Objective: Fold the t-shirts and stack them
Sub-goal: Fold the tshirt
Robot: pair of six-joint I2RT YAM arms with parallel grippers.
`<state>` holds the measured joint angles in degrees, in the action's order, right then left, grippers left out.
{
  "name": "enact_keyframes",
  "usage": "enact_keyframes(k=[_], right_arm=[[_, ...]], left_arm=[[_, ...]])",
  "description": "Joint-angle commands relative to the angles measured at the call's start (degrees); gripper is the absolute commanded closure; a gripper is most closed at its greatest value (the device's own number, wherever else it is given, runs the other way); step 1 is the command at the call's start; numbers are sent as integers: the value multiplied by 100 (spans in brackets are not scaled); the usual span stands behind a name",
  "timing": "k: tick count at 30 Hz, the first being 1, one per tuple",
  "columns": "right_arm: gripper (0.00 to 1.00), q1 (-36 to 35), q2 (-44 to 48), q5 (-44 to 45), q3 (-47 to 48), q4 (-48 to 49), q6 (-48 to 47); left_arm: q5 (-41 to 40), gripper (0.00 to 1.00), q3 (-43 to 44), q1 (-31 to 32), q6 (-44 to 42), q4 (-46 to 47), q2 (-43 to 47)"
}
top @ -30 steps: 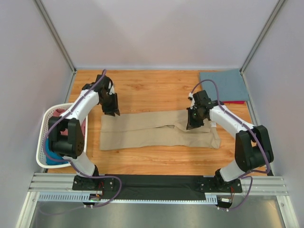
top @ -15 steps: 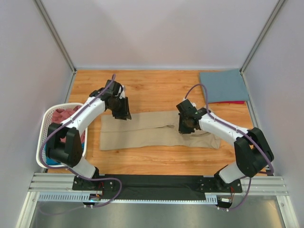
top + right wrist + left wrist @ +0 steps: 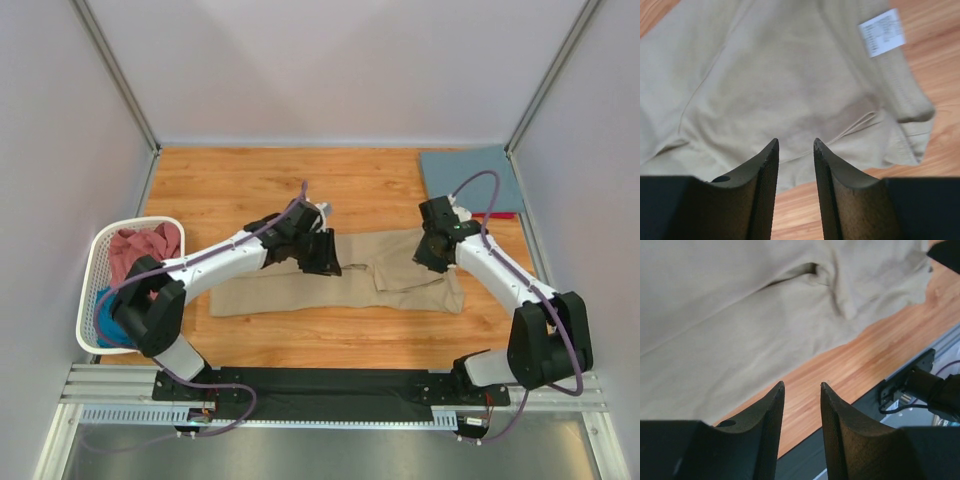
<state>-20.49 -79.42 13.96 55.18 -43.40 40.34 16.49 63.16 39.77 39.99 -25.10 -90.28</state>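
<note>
The tan t-shirt (image 3: 290, 285) lies flat as a long folded strip across the middle of the table. It fills the left wrist view (image 3: 740, 305) and the right wrist view (image 3: 775, 75), where its white neck label (image 3: 881, 32) shows. My left gripper (image 3: 325, 258) hovers over the strip's middle, open and empty (image 3: 802, 385). My right gripper (image 3: 430, 250) hovers over the strip's right end, open and empty (image 3: 795, 142). A folded slate blue t-shirt (image 3: 470, 180) lies at the back right on a red one (image 3: 497, 215).
A white slatted basket (image 3: 92, 300) stands at the left edge and holds a dusty pink shirt (image 3: 140, 248) and a teal one (image 3: 108, 312). A black rail (image 3: 330, 385) runs along the near table edge. Grey walls enclose the table.
My left arm has swung right, from the shirt's far left corner to above its middle. My right gripper went left, then back right toward the shirt's right end. The folded flap on the shirt's right part has shifted left and toward the near edge.
</note>
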Motion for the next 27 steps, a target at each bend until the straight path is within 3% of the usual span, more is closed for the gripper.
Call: enact_keyframes(k=[1,6,13,27], right_arm=[[65,780,93,-164,-174,24,-122],[65,1512,207,-402,-472,121,-272],[67,1680,32,-438,-552,375,-246],[71,1785,-443,-657,-710,850,-79]], left_arm=[[-163,57,416,513,641,1033,-409],[-374,57,829,1067,1054,1604,-1192],[-304,55,1427,1349,1301,1719,-2159],[-507,53,1586,1437,1389,1605,-2538]])
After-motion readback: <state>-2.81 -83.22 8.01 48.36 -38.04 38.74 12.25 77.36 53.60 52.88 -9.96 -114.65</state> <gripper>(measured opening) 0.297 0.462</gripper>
